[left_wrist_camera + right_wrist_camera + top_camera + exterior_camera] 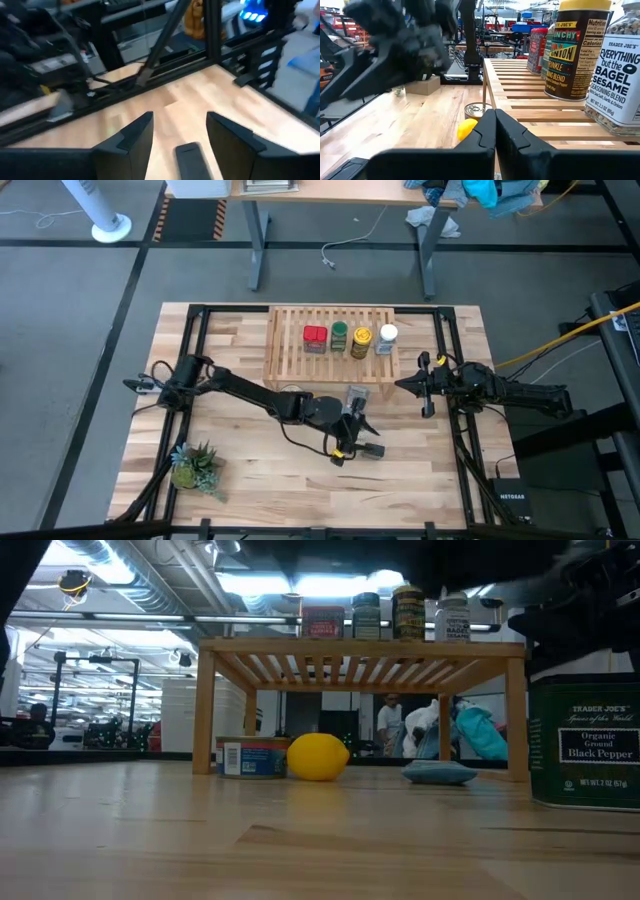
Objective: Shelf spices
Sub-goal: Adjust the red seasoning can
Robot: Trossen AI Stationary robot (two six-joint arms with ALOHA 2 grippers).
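Note:
The light-wood shelf (330, 365) stands at the table's far middle. Four spices stand in a row on top: the red tin (315, 337), green-lidded jar (339, 335), yellow-lidded jar (361, 340) and white-lidded jar (387, 337). The dark grey pepper tin (357, 395) (585, 745) stands upright on the table well in front of the shelf. My left gripper (372, 437) (180, 130) is open just on the near side of that tin, with nothing between its fingers. My right gripper (415, 385) (495, 125) is shut at the shelf's right end, near the white-lidded jar (620, 70).
Just in front of the shelf (360, 650) lie a round silver tin (250, 755), a lemon (318, 757) and a flat blue packet (440, 772). A small potted plant (195, 465) sits at the near left corner. Black frame rails (195, 340) run along the table's edges.

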